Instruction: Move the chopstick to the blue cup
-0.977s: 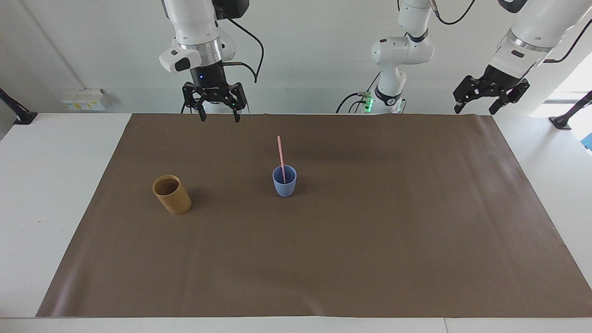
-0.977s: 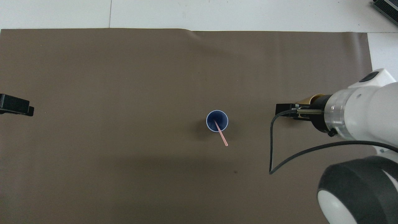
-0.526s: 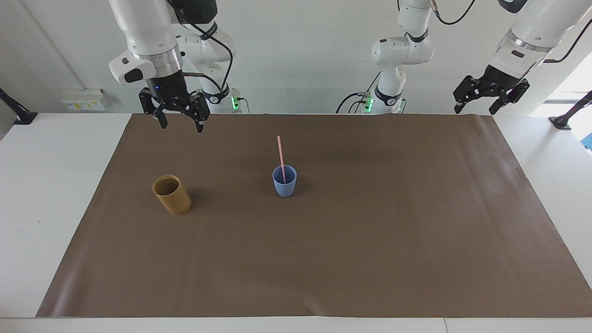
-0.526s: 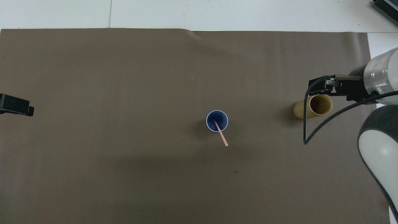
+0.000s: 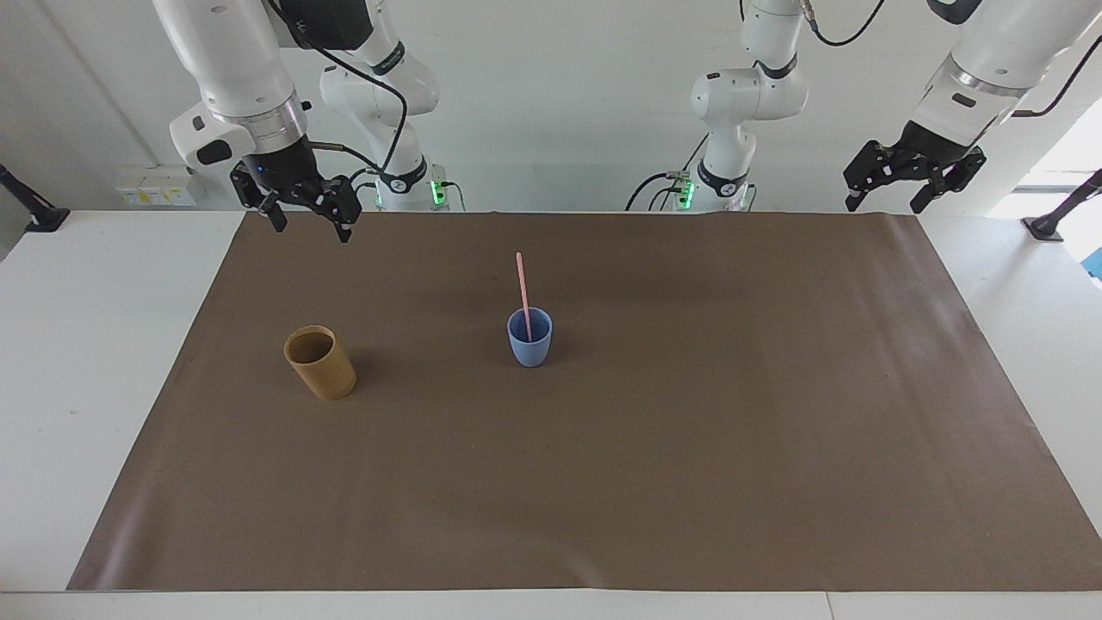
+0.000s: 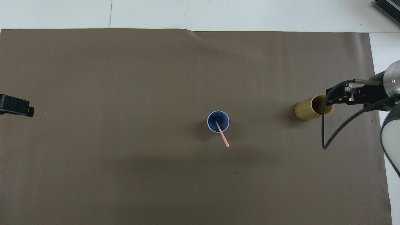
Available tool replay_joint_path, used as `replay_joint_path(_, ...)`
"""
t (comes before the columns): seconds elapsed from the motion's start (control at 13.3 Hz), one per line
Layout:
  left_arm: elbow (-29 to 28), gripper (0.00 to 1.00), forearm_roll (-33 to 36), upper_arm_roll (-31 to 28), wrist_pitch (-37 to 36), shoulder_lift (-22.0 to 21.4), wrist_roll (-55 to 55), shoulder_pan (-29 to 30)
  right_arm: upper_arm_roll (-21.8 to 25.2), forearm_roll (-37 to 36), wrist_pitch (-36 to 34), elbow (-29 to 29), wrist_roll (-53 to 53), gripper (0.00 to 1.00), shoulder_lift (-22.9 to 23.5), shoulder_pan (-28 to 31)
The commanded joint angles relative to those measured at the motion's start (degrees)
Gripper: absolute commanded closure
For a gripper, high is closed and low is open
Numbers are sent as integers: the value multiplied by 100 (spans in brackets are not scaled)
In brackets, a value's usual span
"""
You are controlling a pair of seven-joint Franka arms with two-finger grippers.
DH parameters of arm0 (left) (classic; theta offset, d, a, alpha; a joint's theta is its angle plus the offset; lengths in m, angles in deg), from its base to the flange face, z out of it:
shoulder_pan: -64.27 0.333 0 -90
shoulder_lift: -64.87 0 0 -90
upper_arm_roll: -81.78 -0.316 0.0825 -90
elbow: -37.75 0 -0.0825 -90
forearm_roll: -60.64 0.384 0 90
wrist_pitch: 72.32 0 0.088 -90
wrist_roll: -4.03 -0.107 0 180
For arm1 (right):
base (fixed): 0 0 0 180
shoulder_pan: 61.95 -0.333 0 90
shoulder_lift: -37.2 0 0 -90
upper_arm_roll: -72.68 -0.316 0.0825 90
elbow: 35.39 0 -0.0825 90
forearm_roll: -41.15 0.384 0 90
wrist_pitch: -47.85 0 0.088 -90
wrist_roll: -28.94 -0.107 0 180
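**Operator:** Since the chopstick (image 5: 522, 293) stands in the blue cup (image 5: 529, 340) near the middle of the brown mat (image 5: 689, 474), I judge the transfer done. My right gripper (image 5: 306, 220) hangs in the air over the mat's edge at the right arm's end, fingers apart, holding nothing. My left gripper (image 5: 891, 194) waits raised at the left arm's end, fingers also apart and empty.

**Inspector:** What could go wrong from here?

**Operator:** The stick only leans on the rim, and most of its length is above the cup. If I sweep an arm low across the centre, I could catch the free end and tip the cup or flick the stick out. The tan cup (image 5: 320, 362) sits toward the right arm's end, well apart from the blue one, so a careless descent of that arm could knock it too.

**Inspector:** Orientation of the stick?

**Operator:** Its long axis is close to upright, lower end inside the cup, upper end tilted toward the robots.
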Motion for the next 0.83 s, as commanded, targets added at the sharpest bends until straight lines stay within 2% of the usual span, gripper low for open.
replay_joint_path(0.0, -46, 0, -66, 14, -46, -89, -53, 63, 34, 6, 123, 452, 235, 0, -331, 39)
replay_joint_path(0.3, -46, 0, -66, 14, -46, -89, -53, 63, 34, 270, 141, 408, 218, 0, -296, 118)
replay_joint_path(0.75, -46, 0, -58, 14, -46, -89, -61, 63, 34, 270, 159, 390, 200, 0, -287, 136)
